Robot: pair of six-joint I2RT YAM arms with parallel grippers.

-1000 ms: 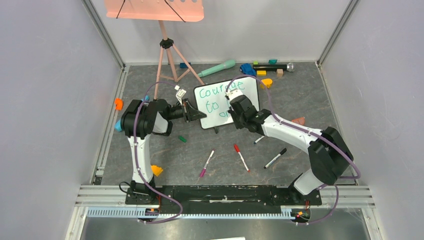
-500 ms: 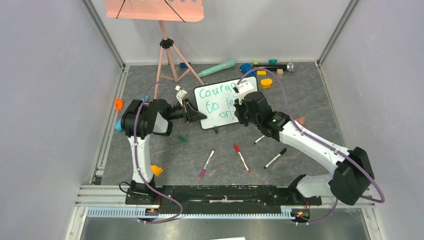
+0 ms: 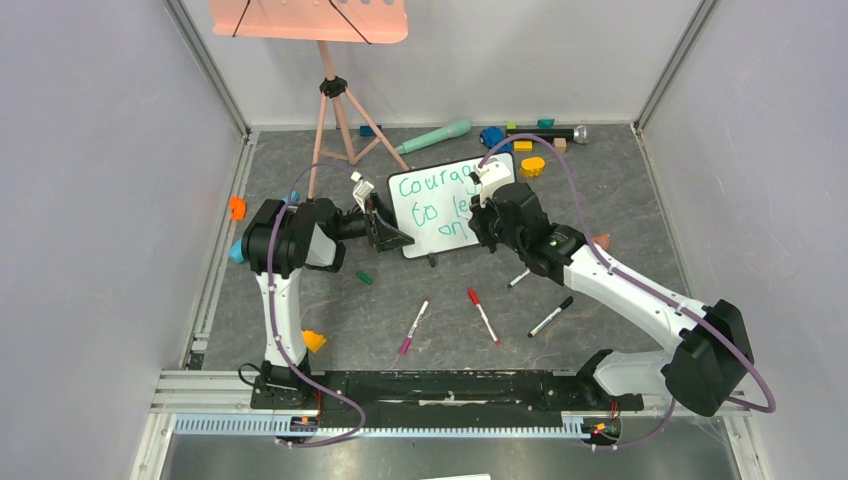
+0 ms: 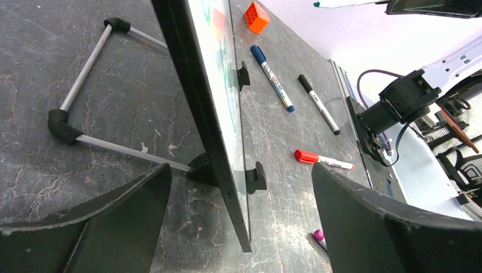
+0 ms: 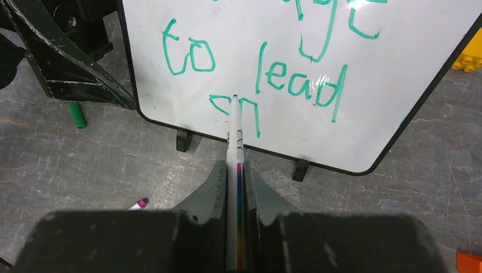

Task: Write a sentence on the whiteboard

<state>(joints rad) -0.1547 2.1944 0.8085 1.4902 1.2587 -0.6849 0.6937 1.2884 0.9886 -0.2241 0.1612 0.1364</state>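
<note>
The whiteboard (image 3: 432,208) stands on its two black feet (image 5: 183,140) just toward 12 o'clock from the middle of the worktop (image 3: 600,180). Its written face looks toward 6 o'clock, at the arms.

The left gripper (image 3: 385,232) sits at the board's 9 o'clock edge. Its fingers (image 4: 131,193) are spread wide, one on each side of the rim, with a gap showing on both sides. This looks like the gripper just letting go of the board after holding it for the writing, rather than a clamp.

The right gripper (image 5: 237,173) reaches in from about 4 o'clock, its fingers pinched tight on a marker (image 5: 235,133). The marker's tip points at the bottom line of writing. Whether the tip touches the surface cannot be told.

The board is glossy white with a thin dark rim and rounded corners, and glare falls across its upper part. The sentence (image 5: 295,85) is in loose teal-green letters: "to lead" shows clearly. Beneath it is "on", partly behind the marker. The first line is cut off in the wrist view, and the right arm hides its end from above.
</note>
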